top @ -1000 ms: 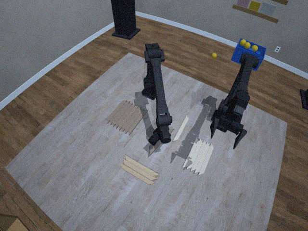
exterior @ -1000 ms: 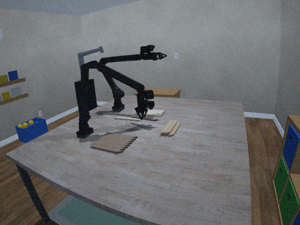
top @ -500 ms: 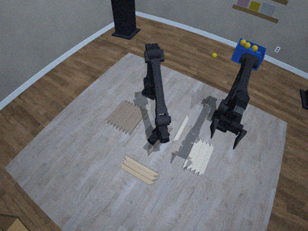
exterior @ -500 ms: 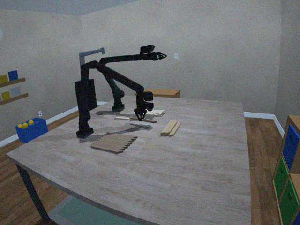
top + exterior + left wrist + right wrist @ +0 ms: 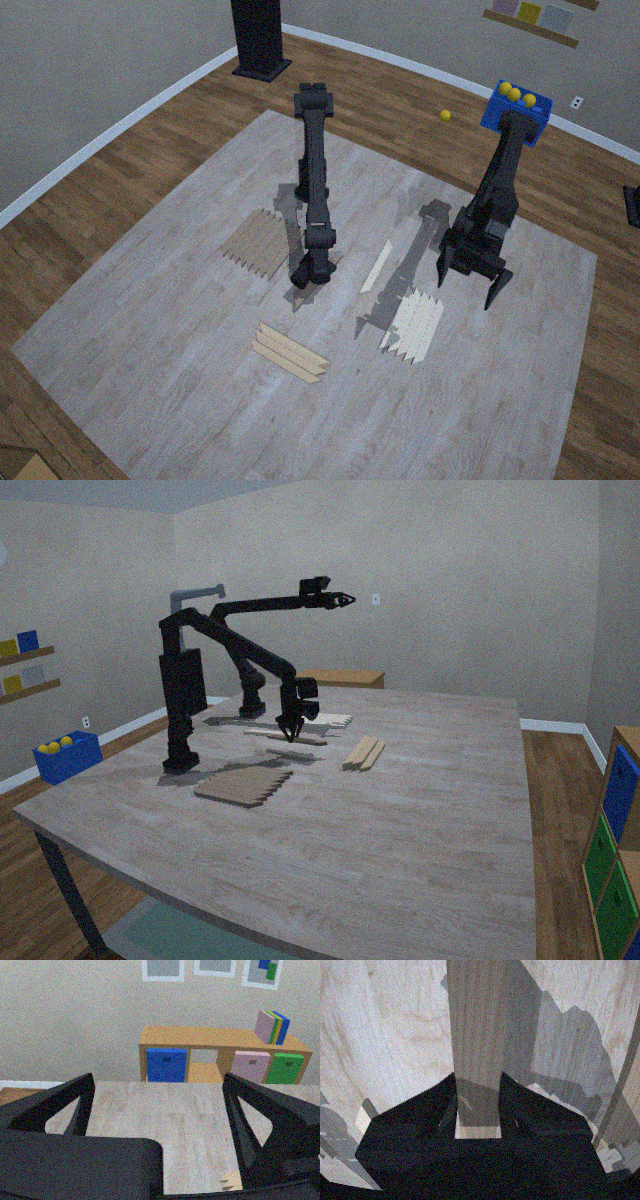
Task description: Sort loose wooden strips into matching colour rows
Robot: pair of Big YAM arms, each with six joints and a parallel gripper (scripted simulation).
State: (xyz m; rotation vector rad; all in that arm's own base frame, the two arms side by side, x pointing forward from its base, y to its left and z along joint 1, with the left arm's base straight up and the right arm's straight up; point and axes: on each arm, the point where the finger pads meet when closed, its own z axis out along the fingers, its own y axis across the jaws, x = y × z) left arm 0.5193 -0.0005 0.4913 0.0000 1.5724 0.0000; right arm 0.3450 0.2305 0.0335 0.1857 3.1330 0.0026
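Right hand [image 5: 312,274] [image 5: 291,739] [image 5: 478,1076] is clamped on the brown strip [image 5: 299,302] [image 5: 313,741] [image 5: 479,1050], up off the surface [image 5: 180,413] [image 5: 413,841], well in from every edge. Loose white strip [image 5: 376,266] [image 5: 255,732] is near it, toward the arm-base edge. Brown row [image 5: 262,242] [image 5: 242,785] has decent space out to the exterior view's near edge. Left hand [image 5: 463,297] [image 5: 354,599] [image 5: 159,1080] is wide open, way up high.

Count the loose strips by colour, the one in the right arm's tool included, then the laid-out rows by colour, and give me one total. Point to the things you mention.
Brown loose strip [image 5: 298,302] [image 5: 310,740] [image 5: 477,1035]: 1
White loose strip [image 5: 376,267] [image 5: 257,732]: 1
Brown row [image 5: 261,242] [image 5: 240,785]: 1
White row [image 5: 416,325] [image 5: 331,719]: 1
Tan row [image 5: 291,353] [image 5: 364,752] [image 5: 233,1179]: 1
Total: 5 (2 loose strips, 3 rows)
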